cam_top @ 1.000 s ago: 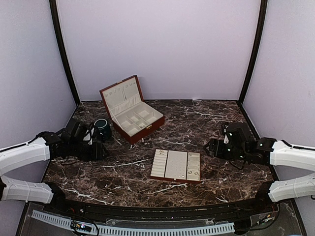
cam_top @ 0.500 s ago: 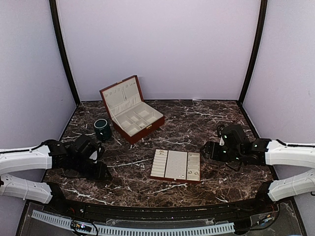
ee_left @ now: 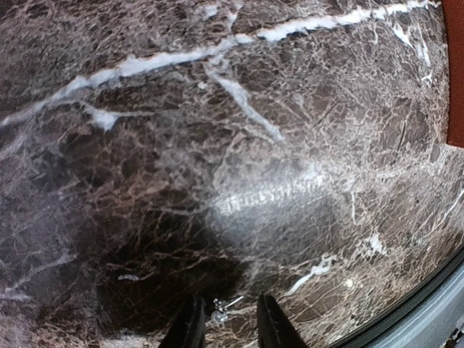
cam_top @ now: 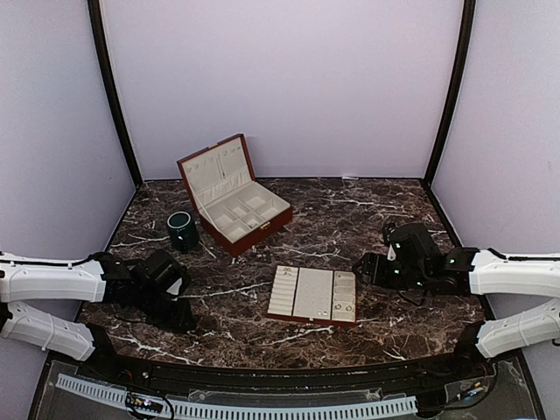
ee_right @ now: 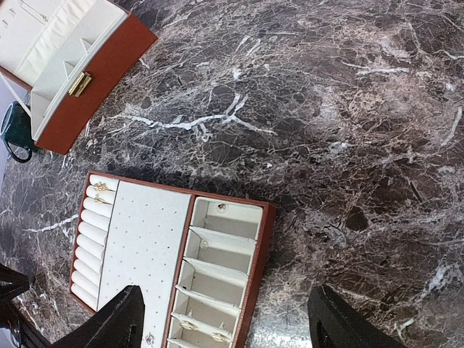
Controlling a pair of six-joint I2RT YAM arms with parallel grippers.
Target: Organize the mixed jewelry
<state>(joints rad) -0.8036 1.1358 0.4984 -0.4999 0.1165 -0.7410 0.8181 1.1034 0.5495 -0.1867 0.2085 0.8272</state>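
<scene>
Stud (ee_left: 223, 310), tiny, light and slippery, lies on the marble table (ee_left: 217, 109) between my left gripper's (ee_left: 228, 328) narrowly parted jaws, unpinched; I'd nip its post. My right gripper (ee_right: 226, 308) hangs wide, empty.

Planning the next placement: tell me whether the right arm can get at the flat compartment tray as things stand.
Probably yes. The right pincer hangs open and empty just beside the compartment tray, with nothing standing between them. The wooden box and the cup sit well away.
</scene>
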